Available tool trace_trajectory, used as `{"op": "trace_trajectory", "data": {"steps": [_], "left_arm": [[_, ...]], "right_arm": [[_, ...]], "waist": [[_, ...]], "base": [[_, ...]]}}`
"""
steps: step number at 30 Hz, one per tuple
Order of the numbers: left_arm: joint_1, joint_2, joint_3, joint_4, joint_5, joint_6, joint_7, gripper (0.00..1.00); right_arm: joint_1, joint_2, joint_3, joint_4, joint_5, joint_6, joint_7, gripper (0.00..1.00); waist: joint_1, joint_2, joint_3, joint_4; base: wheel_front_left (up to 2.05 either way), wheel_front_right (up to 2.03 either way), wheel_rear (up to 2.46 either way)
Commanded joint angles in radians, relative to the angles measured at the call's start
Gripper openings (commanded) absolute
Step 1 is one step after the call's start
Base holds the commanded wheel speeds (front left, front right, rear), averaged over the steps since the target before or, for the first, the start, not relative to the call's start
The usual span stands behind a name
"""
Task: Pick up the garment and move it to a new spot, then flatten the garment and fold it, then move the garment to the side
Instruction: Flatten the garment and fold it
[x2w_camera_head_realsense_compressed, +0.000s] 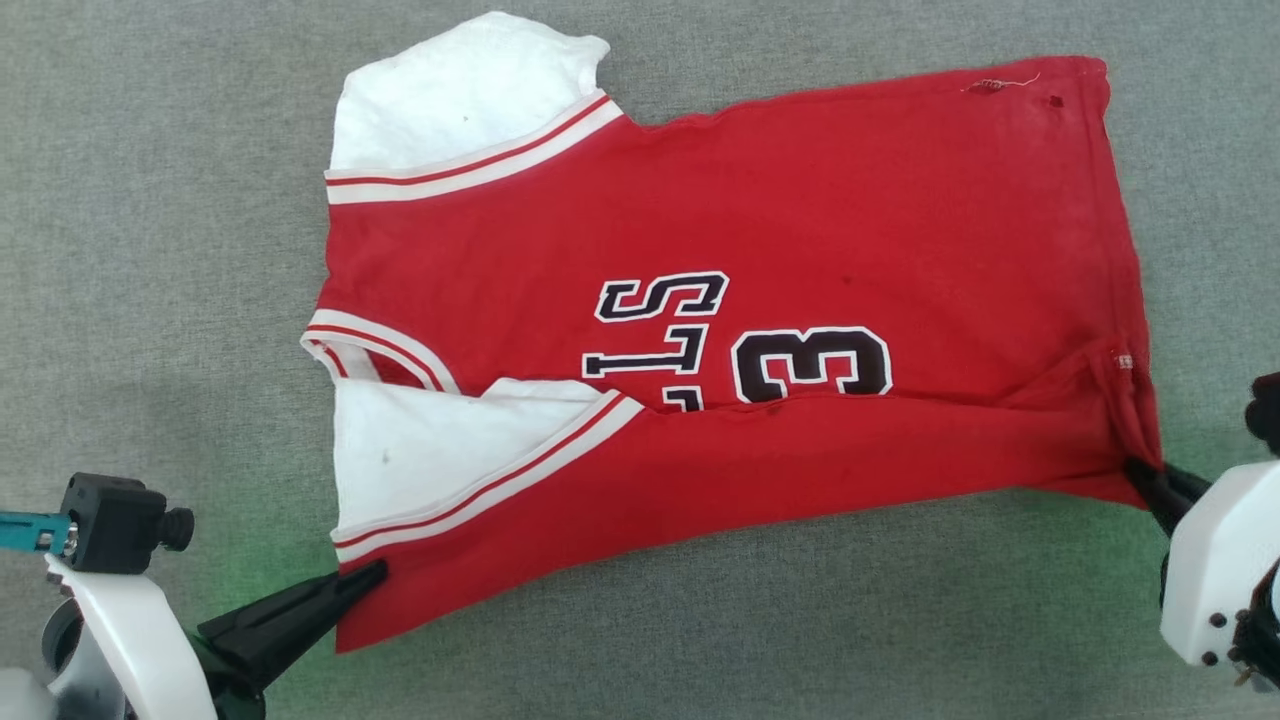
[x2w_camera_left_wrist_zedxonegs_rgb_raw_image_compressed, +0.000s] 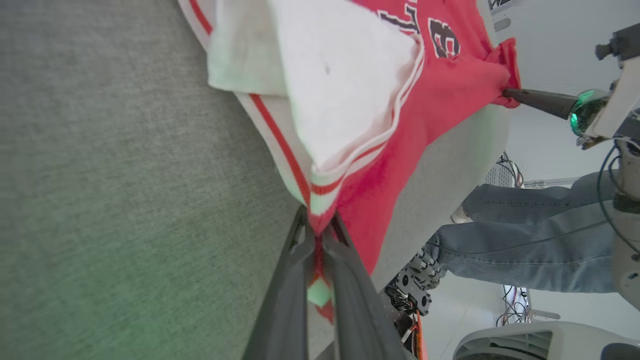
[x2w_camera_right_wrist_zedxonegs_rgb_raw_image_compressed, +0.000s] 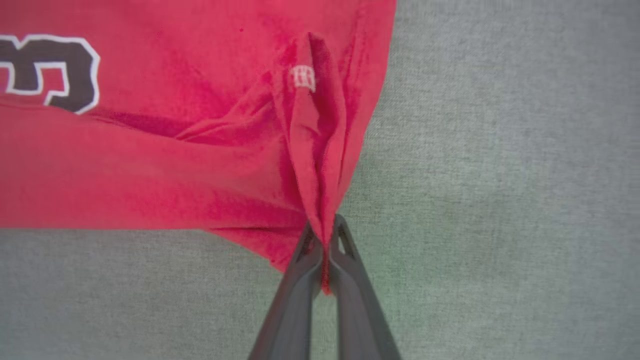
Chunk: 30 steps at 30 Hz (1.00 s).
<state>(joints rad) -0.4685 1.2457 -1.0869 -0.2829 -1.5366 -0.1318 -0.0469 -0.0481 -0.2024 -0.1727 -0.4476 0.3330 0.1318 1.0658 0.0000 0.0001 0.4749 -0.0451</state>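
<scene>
The garment (x2w_camera_head_realsense_compressed: 800, 200), a red T-shirt with white sleeves, striped trim and dark lettering, lies across the grey table with its near long edge folded up over the front. My left gripper (x2w_camera_head_realsense_compressed: 365, 578) is shut on the garment's near left corner, below the white sleeve (x2w_camera_head_realsense_compressed: 430, 450). In the left wrist view the dark fingers (x2w_camera_left_wrist_zedxonegs_rgb_raw_image_compressed: 320, 235) pinch striped trim and red cloth (x2w_camera_left_wrist_zedxonegs_rgb_raw_image_compressed: 450, 85). My right gripper (x2w_camera_head_realsense_compressed: 1140, 468) is shut on the near right hem corner. The right wrist view shows the hem (x2w_camera_right_wrist_zedxonegs_rgb_raw_image_compressed: 315, 150) bunched into a ridge between the closed fingers (x2w_camera_right_wrist_zedxonegs_rgb_raw_image_compressed: 325, 240).
Grey fabric-covered table (x2w_camera_head_realsense_compressed: 150, 250) surrounds the garment, with bare room on the left and along the near edge. Beyond the table edge in the left wrist view stands a person's leg in jeans (x2w_camera_left_wrist_zedxonegs_rgb_raw_image_compressed: 525, 250), near cables and equipment on the floor.
</scene>
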Motion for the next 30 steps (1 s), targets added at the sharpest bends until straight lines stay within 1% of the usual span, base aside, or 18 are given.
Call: {"op": "trace_trajectory", "data": {"steps": [1, 2, 3, 4, 5, 6, 10, 13, 15, 18, 21, 23, 26, 30], "left_arm": [[0.008, -0.010, 0.002, 0.008, 0.009, 0.002, -0.017, 0.00], [0.008, -0.015, 0.002, 0.013, 0.007, 0.002, -0.022, 0.00], [0.006, -0.020, 0.003, 0.017, 0.005, 0.002, -0.029, 0.05], [0.004, -0.026, 0.009, 0.026, -0.007, 0.002, -0.041, 0.49], [0.004, -0.029, 0.012, 0.031, -0.015, 0.002, -0.046, 0.83], [0.000, -0.027, 0.016, 0.034, -0.012, 0.002, -0.056, 1.00], [0.000, -0.008, 0.043, 0.049, -0.022, 0.002, -0.119, 1.00], [-0.001, 0.007, 0.080, 0.079, -0.042, 0.002, -0.171, 1.00], [-0.010, 0.011, 0.124, 0.123, -0.071, 0.002, -0.197, 1.00], [-0.029, 0.014, 0.199, 0.217, -0.073, 0.002, -0.213, 1.00], [-0.070, 0.004, 0.262, 0.322, -0.034, 0.002, -0.217, 1.00], [-0.116, -0.005, 0.294, 0.376, -0.020, 0.002, -0.218, 1.00], [-0.196, -0.004, 0.305, 0.446, 0.041, 0.002, -0.176, 1.00], [-0.326, -0.015, 0.297, 0.511, 0.092, 0.002, -0.041, 1.00]], "right_arm": [[0.003, 0.001, -0.010, -0.005, 0.000, -0.002, -0.018, 0.00], [0.004, 0.001, -0.010, -0.003, -0.003, -0.002, -0.027, 0.22], [0.002, 0.004, -0.015, -0.004, -0.008, -0.002, -0.045, 0.47], [-0.004, 0.013, -0.024, -0.003, -0.014, -0.002, -0.064, 1.00], [-0.005, 0.018, -0.029, 0.002, -0.021, -0.002, -0.079, 1.00], [-0.008, 0.021, -0.033, 0.002, -0.028, -0.002, -0.096, 1.00], [-0.035, 0.054, -0.051, -0.019, -0.055, -0.001, -0.194, 1.00], [-0.067, 0.083, -0.047, -0.018, -0.078, -0.001, -0.319, 1.00], [-0.078, 0.104, -0.023, -0.004, -0.099, -0.001, -0.415, 1.00], [-0.103, 0.127, 0.022, 0.023, -0.120, -0.001, -0.586, 1.00], [-0.118, 0.143, 0.080, 0.065, -0.134, -0.001, -0.744, 1.00], [-0.125, 0.150, 0.133, 0.098, -0.142, -0.001, -0.822, 1.00], [-0.138, 0.152, 0.200, 0.140, -0.155, -0.002, -0.918, 1.00], [-0.152, 0.151, 0.254, 0.182, -0.126, -0.002, -1.009, 1.00]], "waist": [[0.0000, -0.0001, -0.001, 0.002], [0.0000, -0.0001, -0.002, 0.002], [0.0000, -0.0001, -0.003, 0.003], [0.0000, -0.0001, -0.004, 0.003], [0.0000, -0.0001, -0.005, 0.003], [0.0000, -0.0001, -0.007, 0.003], [0.0000, -0.0001, -0.013, -0.005], [0.0000, -0.0001, -0.020, -0.017], [0.0000, -0.0001, -0.026, -0.031], [0.0000, -0.0001, -0.026, -0.061], [0.0000, -0.0001, -0.018, -0.096], [0.0000, -0.0001, -0.007, -0.123], [0.0000, -0.0001, 0.013, -0.166], [0.0000, -0.0001, 0.046, -0.221]], "base": [[0.00, 0.00, 0.00], [0.00, 0.00, 0.00], [0.00, 0.00, 0.00], [0.00, 0.00, 0.00], [0.00, 0.00, 0.00], [0.00, 0.00, 0.00], [0.00, 0.00, 0.00], [0.00, 0.00, 0.00], [0.00, 0.00, 0.00], [0.00, 0.00, 0.00], [0.00, 0.00, 0.00], [0.00, 0.00, 0.00], [0.00, 0.00, 0.00], [0.00, 0.00, 0.00]]}}
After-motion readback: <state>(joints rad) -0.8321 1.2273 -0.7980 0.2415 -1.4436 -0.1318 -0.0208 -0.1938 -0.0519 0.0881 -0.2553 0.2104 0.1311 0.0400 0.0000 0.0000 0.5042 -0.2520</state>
